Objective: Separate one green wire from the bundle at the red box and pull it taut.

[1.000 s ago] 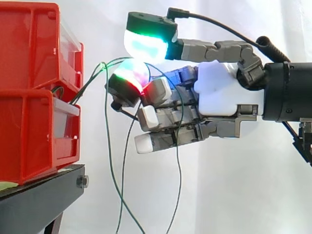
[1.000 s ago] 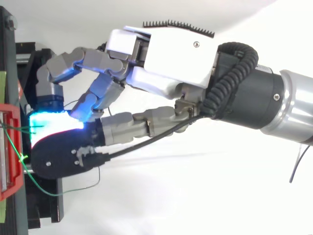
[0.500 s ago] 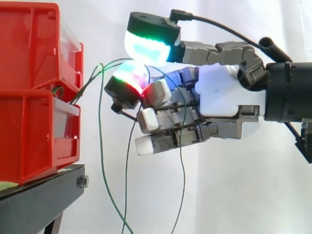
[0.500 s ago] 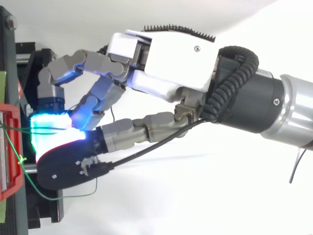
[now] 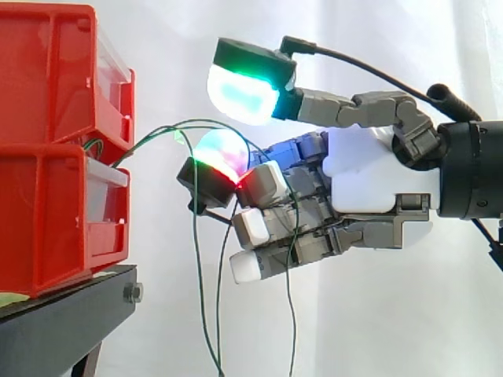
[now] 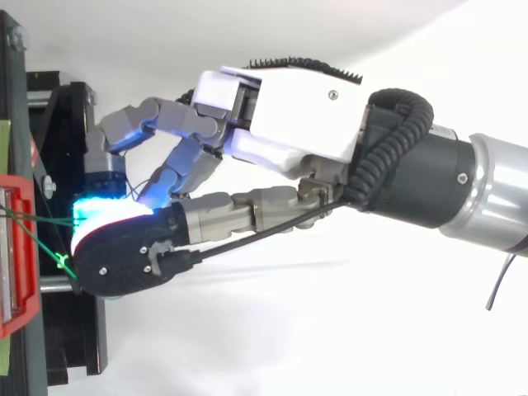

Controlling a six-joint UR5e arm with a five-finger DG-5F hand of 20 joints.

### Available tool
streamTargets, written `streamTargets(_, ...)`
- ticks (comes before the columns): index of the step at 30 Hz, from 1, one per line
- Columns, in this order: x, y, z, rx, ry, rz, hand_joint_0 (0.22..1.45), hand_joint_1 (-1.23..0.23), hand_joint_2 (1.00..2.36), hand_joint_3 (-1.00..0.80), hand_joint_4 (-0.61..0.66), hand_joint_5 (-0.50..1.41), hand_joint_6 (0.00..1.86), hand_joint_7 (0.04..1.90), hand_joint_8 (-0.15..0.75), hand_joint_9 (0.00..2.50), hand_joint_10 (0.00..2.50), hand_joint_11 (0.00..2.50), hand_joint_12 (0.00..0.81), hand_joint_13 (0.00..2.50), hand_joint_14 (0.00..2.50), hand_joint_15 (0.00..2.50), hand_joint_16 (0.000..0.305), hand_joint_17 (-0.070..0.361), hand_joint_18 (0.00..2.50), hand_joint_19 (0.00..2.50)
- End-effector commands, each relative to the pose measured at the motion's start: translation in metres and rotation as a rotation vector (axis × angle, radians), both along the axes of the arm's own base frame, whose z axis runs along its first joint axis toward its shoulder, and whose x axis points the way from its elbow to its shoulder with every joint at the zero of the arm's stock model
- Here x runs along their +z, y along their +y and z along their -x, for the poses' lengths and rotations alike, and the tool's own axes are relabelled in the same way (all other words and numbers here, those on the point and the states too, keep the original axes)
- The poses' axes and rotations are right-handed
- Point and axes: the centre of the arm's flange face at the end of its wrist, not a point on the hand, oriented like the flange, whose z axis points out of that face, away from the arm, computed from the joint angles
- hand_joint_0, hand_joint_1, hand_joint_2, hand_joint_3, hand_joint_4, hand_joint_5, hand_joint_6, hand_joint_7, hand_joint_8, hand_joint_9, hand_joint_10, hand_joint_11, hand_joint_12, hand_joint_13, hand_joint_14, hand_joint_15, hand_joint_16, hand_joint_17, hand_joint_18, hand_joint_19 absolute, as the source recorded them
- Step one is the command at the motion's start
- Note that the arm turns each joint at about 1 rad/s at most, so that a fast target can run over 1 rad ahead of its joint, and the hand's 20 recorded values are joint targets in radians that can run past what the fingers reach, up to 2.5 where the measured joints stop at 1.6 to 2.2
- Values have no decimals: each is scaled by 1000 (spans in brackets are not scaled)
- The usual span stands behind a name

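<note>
Two red bins are stacked at the left, the upper bin (image 5: 47, 71) on the lower bin (image 5: 47, 220). A bundle of thin green wires (image 5: 149, 138) comes out between them. One green wire arcs right over a glowing fingertip (image 5: 220, 149) and runs down across the curled fingers. Other strands hang loose below (image 5: 200, 298). My hand (image 5: 369, 173) reaches in from the right, just clear of the bins, its fingers curled and hooking that wire. The thumb pad (image 5: 240, 90) hovers above, apart from it. From above, the wire (image 6: 62, 262) runs slanting from the bin (image 6: 18, 247) under my hand (image 6: 289, 107).
A black stand (image 5: 71, 314) carries the bins, with a bolt at its front corner. A white curtain hangs behind. Open space lies below and to the right of the hand.
My hand has drawn right, away from the bins, and dropped slightly. The hooked wire now runs flatter and straighter from the bins. The hanging strands have swung right.
</note>
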Motion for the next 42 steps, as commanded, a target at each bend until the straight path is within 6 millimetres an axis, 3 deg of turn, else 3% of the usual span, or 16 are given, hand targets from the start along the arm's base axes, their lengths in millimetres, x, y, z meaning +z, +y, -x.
streamTargets(1, 0, 0, 0, 0, 1, 2, 589, -655, 1017, -236, 241, -177, 808, 1257, 392, 1062, 17, 1062, 440, 985, 19, 688, 55, 125, 842, 534)
streamTargets(13, -1, 2, 0, 2, 3, 4, 608, -729, 1020, -199, 244, -192, 833, 1235, 386, 1044, 16, 1090, 442, 971, 21, 683, 56, 126, 849, 507)
streamTargets(21, 0, 2, 0, 5, -1, 1, 665, -843, 1010, -374, 250, -202, 852, 1188, 367, 989, 17, 1088, 433, 937, 19, 655, 56, 125, 846, 469)
streamTargets(22, 0, 0, 0, 4, 1, 0, 673, -835, 1002, -479, 252, -202, 856, 1185, 363, 988, 16, 1076, 428, 931, 20, 660, 55, 124, 841, 458)
streamTargets(27, 1, -4, 0, 2, -3, 1, 532, -613, 1000, -500, 265, -193, 851, 1203, 389, 1050, 15, 1096, 445, 952, 19, 675, 57, 129, 842, 503)
streamTargets(29, 1, -5, 0, 0, -4, 2, 604, -465, 1000, -498, 247, -186, 840, 1221, 380, 1069, 17, 1065, 433, 964, 21, 679, 55, 125, 824, 527)
streamTargets(32, 1, -5, 0, -1, -4, 2, 618, -480, 1012, -346, 233, -202, 853, 1179, 371, 1047, 14, 1099, 428, 983, 21, 691, 56, 125, 827, 517)
streamTargets(42, 9, -6, -3, -1, -15, 3, 637, -643, 1021, -118, 219, -232, 869, 1142, 367, 984, 11, 1156, 424, 968, 19, 682, 53, 120, 787, 434)
